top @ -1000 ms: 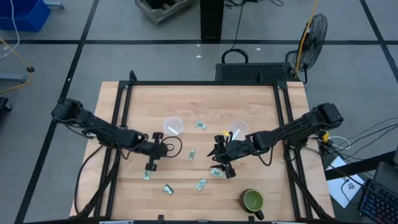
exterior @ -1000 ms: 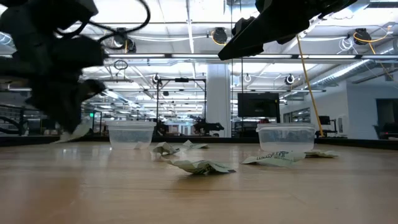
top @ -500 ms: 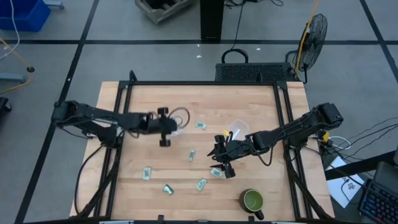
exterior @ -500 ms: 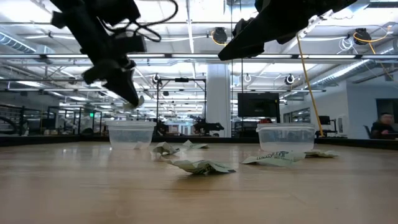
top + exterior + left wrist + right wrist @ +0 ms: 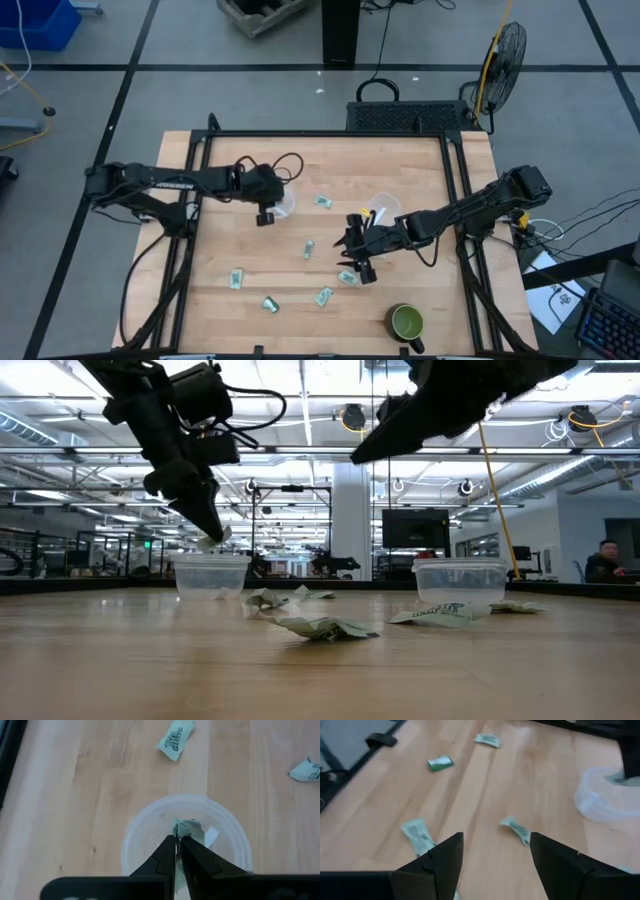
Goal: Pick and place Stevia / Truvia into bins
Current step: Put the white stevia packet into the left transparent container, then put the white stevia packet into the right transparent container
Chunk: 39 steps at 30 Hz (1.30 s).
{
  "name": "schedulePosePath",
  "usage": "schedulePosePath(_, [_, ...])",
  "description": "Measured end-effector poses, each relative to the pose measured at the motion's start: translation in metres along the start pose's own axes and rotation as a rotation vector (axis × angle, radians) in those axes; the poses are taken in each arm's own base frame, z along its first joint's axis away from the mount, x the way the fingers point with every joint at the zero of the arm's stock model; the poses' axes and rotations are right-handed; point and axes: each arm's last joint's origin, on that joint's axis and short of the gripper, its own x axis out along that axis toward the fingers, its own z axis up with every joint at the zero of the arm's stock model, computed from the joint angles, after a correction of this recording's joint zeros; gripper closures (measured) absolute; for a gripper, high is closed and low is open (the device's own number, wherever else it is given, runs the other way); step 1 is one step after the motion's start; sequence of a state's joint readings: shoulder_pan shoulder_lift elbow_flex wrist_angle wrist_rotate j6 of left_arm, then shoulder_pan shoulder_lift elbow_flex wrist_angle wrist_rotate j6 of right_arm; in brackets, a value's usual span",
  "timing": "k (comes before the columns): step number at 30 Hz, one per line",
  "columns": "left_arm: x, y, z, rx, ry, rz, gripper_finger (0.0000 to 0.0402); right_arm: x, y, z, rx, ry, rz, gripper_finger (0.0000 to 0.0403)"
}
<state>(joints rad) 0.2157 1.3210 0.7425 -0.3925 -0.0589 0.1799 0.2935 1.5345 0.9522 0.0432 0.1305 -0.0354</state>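
Now, at the left hand [image 5: 177, 839]: fingers [image 5: 167, 852] all but together, only a thin slit between them, nipping a crumpled green-and-white packet [image 5: 189, 827] at the very tips. Hangs directly over the left cup [image 5: 150, 807], above its rim in the low view, nothing in between. Packet's long axis roughly in line with the fingers, pointing down into the cup's mouth.

Outward across the table [image 5: 400, 160]: nearest loose packet [image 5: 322, 201] lying just beside the left cup, between it and the right cup [image 5: 385, 205]. Second one [image 5: 309, 248] nearer mid-table, long axis running away from the front edge. Then a row towards the front: third [image 5: 236, 279], fourth [image 5: 270, 304], fifth [image 5: 324, 296], sixth [image 5: 348, 278], each flat and tilted its own way.

Over that sixth one, the right hand [image 5: 496, 837], fingers spread wide apart, gripping nothing, hovering clear of the wood.

Count: eight packets showing, seven loose and one pinched; two clear cups; one green mug [image 5: 407, 322] near the front right corner, well apart from both cups.
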Motion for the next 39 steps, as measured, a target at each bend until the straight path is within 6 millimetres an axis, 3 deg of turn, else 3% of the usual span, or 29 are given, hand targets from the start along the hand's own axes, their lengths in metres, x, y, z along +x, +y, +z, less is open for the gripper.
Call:
schedulePosePath(7, [0.016,-0.002,-0.004,0.002,0.068,-0.01,0.0364,0.003,0.0,-0.016,-0.006,0.032,-0.027,0.0179])
schedulePosePath(14, [0.032,-0.001,-0.007,0.006,0.119,0.052,0.036,0.003,-0.001,-0.011,-0.007,-0.051,-0.029,0.0179])
schedulePosePath(22, [0.032,-0.003,-0.006,0.013,0.111,0.014,0.0282,0.004,-0.007,-0.011,-0.018,-0.053,-0.048,0.0179])
schedulePosePath(29, [0.026,-0.002,-0.004,0.013,0.087,0.017,0.0239,0.004,-0.048,-0.006,0.07,-0.119,-0.268,0.0179])
schedulePosePath(35, [0.01,-0.002,0.001,0.038,0.013,0.026,0.0236,0.004,-0.083,-0.008,0.121,-0.156,-0.228,0.0179])
schedulePosePath(39, [-0.008,-0.004,0.006,0.073,-0.072,0.011,0.0236,0.017,-0.095,-0.02,0.141,-0.112,-0.252,0.0179])
